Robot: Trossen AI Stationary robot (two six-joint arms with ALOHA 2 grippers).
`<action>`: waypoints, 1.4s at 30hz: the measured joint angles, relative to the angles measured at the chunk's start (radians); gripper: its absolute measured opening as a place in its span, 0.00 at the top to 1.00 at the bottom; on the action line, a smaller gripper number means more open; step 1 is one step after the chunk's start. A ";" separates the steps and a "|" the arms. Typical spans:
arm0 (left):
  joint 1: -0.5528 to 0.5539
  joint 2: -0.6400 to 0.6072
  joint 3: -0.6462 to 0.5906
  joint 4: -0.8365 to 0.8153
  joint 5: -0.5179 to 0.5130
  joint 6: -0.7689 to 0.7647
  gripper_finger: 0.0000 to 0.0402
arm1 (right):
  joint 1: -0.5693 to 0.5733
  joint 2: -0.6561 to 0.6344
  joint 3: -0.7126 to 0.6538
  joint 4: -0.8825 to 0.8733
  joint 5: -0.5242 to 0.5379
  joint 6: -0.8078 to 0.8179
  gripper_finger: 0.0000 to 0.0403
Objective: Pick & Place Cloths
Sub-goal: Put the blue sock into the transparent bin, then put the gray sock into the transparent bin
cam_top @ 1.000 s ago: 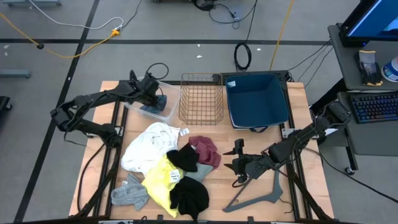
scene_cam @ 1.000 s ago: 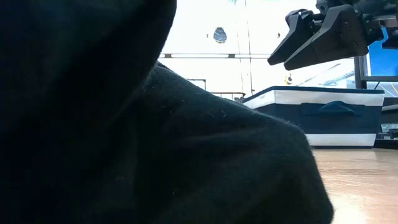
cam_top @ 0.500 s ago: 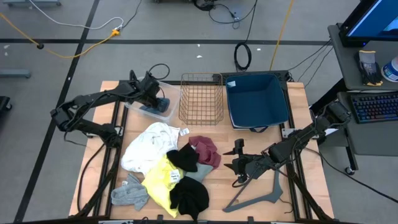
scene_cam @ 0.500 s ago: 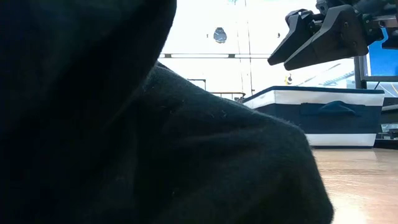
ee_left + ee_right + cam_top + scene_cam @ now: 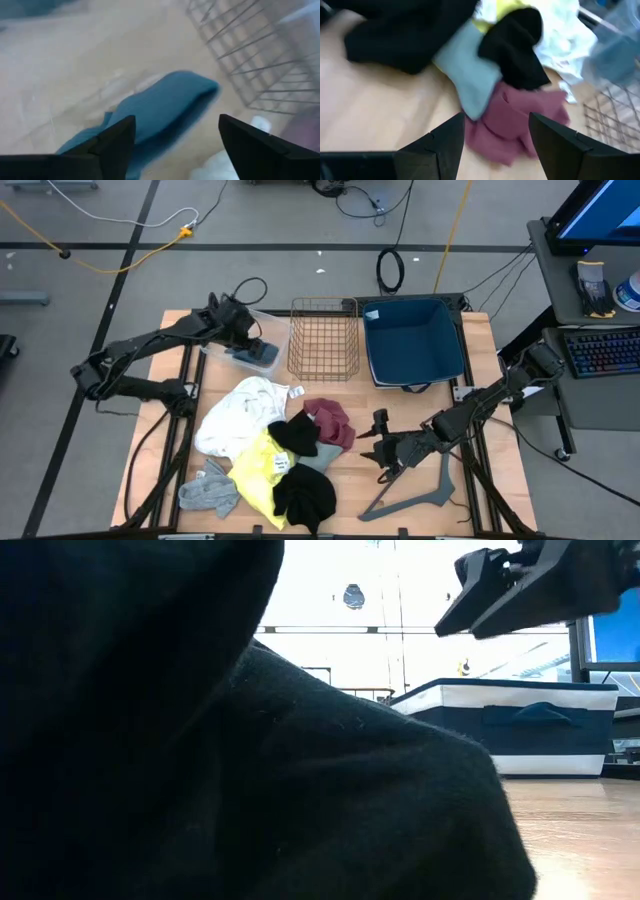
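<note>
From above, I see the left gripper (image 5: 243, 330) over a clear plastic bin (image 5: 245, 345) at the far left of the table (image 5: 480, 380). A blue cloth (image 5: 255, 353) lies in that bin. Next to it stands a wire basket (image 5: 323, 338), then a dark blue bin (image 5: 415, 340). The pile of cloths is in the middle: a big white cloth (image 5: 235, 415), a yellow cloth (image 5: 258, 470), a maroon cloth (image 5: 333, 423), two black cloths (image 5: 305, 495) and a grey cloth (image 5: 208, 490) at the near edge. My right gripper (image 5: 383, 445) hangs just beside the maroon one, with a grey hanger (image 5: 420, 492) near it.

From table height, a black cloth (image 5: 200, 740) fills most of my view. The right gripper (image 5: 470, 600) is up high, and the dark blue bin (image 5: 520, 720) stands behind.

From the left wrist, my two fingers (image 5: 117, 140) are spread apart, above the blue cloth (image 5: 165, 105), holding nothing.

From the right wrist, my fingers (image 5: 447, 142) are spread apart too, empty, pointing at the maroon cloth (image 5: 520, 120). A pale teal cloth (image 5: 467, 75) and a black cloth (image 5: 517, 45) lie past it.
</note>
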 joint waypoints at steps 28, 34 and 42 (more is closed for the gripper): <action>-0.353 -0.493 0.000 0.008 0.016 0.042 0.20 | -0.079 0.072 0.000 0.337 -0.153 -0.097 0.47; -0.421 -0.492 0.000 0.008 0.012 0.041 0.20 | -0.134 0.163 0.000 0.342 -0.154 -0.047 0.47; -0.462 -0.492 0.000 0.008 0.011 0.033 0.21 | -0.176 0.316 0.031 0.382 -0.260 0.004 0.47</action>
